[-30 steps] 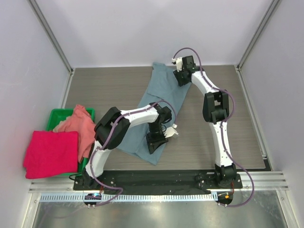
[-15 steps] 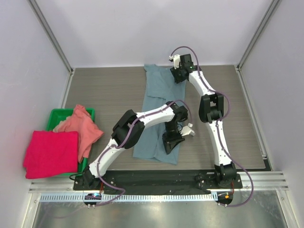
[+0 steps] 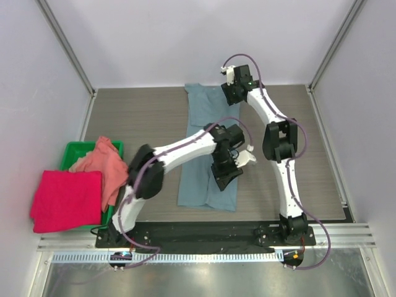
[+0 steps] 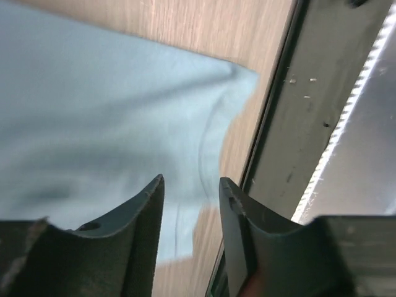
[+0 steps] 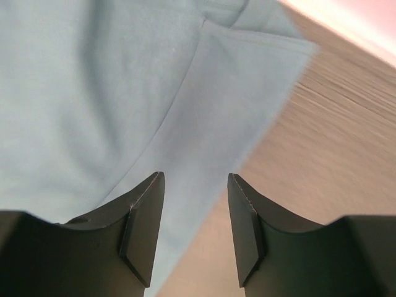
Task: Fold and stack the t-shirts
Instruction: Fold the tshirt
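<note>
Spreading step: slate-blue t-shirt [image 3: 201, 124] lies lengthwise on the table [image 3: 136, 117], left gripper [image 4: 190, 179] at near hem, right gripper [image 5: 195, 176] at far end, both parted and empty; next, pinch edges to fold.

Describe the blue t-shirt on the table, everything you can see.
The slate-blue t-shirt is plain soft cloth, spread long and nearly flat on the wood-grain table, from the far edge toward the near one. The right gripper hangs open over its far end, where a seam shows; the left gripper hangs open over its near hem corner.
</note>
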Tool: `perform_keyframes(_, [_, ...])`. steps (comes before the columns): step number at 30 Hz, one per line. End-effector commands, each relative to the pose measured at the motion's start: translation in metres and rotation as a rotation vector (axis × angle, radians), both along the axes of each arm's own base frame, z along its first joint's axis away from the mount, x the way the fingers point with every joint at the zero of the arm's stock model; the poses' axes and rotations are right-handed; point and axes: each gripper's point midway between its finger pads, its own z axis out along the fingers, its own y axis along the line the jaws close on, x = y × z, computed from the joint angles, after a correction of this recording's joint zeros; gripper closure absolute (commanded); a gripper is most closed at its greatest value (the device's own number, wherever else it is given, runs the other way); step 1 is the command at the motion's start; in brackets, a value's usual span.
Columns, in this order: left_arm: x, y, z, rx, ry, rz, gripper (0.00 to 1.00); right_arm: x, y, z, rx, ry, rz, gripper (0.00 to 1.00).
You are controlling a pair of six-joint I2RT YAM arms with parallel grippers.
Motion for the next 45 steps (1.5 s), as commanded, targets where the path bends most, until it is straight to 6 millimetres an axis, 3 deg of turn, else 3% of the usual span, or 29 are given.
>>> perform_keyframes(1, [0.027, 0.011, 0.153, -0.301, -0.364, 0.154, 0.55, -0.029, -0.012, 0.198, 0.177, -0.289, -0.121, 0.48])
perform_keyframes(2, [0.032, 0.021, 0.157, -0.288, -0.396, 0.227, 0.42, -0.057, -0.015, 0.215, 0.242, -0.267, -0.158, 0.48])
perform_keyframes(3, [0.043, 0.026, 0.167, -0.311, -0.441, 0.308, 0.37, -0.073, -0.012, 0.218, 0.278, -0.239, -0.15, 0.47])
perform_keyframes(4, [0.055, 0.042, 0.176, -0.309, -0.436, 0.447, 0.33, -0.091, -0.013, 0.212, 0.291, -0.185, -0.154, 0.47])
perform_keyframes(5, [0.054, 0.058, 0.182, -0.318, -0.423, 0.524, 0.29, -0.118, -0.015, 0.208, 0.327, -0.133, -0.178, 0.47])
perform_keyframes(7, [0.076, 0.086, 0.185, -0.312, -0.395, 0.73, 0.28, -0.155, -0.006, 0.197, 0.448, -0.014, -0.183, 0.47])
perform_keyframes(8, [0.068, 0.098, 0.177, -0.312, -0.29, 0.833, 0.29, -0.176, -0.009, 0.162, 0.454, 0.089, -0.203, 0.47])
perform_keyframes(9, [0.074, 0.103, 0.174, -0.335, -0.243, 0.917, 0.31, -0.201, -0.002, 0.171, 0.519, 0.12, -0.182, 0.47])
perform_keyframes(10, [0.088, 0.122, 0.166, -0.327, -0.201, 1.032, 0.32, -0.216, -0.001, 0.159, 0.536, 0.169, -0.187, 0.47])
perform_keyframes(11, [0.077, 0.131, 0.146, -0.297, -0.096, 1.121, 0.34, -0.241, -0.003, 0.123, 0.541, 0.282, -0.209, 0.47])
perform_keyframes(13, [0.085, 0.142, 0.129, -0.305, -0.054, 1.213, 0.34, -0.28, 0.008, 0.116, 0.635, 0.386, -0.187, 0.47])
perform_keyframes(14, [0.077, 0.148, 0.104, -0.251, -0.002, 1.255, 0.34, -0.308, 0.008, 0.087, 0.642, 0.492, -0.208, 0.47])
perform_keyframes(16, [0.075, 0.154, 0.089, -0.24, 0.023, 1.293, 0.34, -0.341, 0.014, 0.075, 0.7, 0.594, -0.218, 0.47])
perform_keyframes(17, [0.068, 0.161, 0.069, -0.196, 0.047, 1.312, 0.35, -0.363, 0.01, 0.05, 0.688, 0.676, -0.257, 0.47])
perform_keyframes(19, [0.064, 0.169, 0.053, -0.165, 0.09, 1.361, 0.35, -0.388, 0.008, 0.033, 0.689, 0.757, -0.302, 0.47])
perform_keyframes(20, [0.053, 0.174, 0.036, -0.117, 0.131, 1.37, 0.36, -0.41, 0.006, 0.013, 0.685, 0.837, -0.335, 0.47])
perform_keyframes(23, [0.035, 0.182, 0.005, -0.032, 0.215, 1.396, 0.36, -0.446, 0.004, -0.016, 0.694, 0.968, -0.411, 0.47])
perform_keyframes(29, [0.012, 0.184, -0.032, 0.068, 0.333, 1.446, 0.36, -0.475, 0.01, -0.034, 0.619, 1.054, -0.429, 0.45])
perform_keyframes(35, [0.012, 0.181, -0.055, 0.11, 0.388, 1.481, 0.39, -0.482, 0.013, -0.052, 0.597, 1.106, -0.477, 0.45])
perform_keyframes(45, [0.002, 0.177, -0.062, 0.135, 0.453, 1.478, 0.49, -0.489, 0.018, -0.061, 0.541, 1.134, -0.477, 0.45])
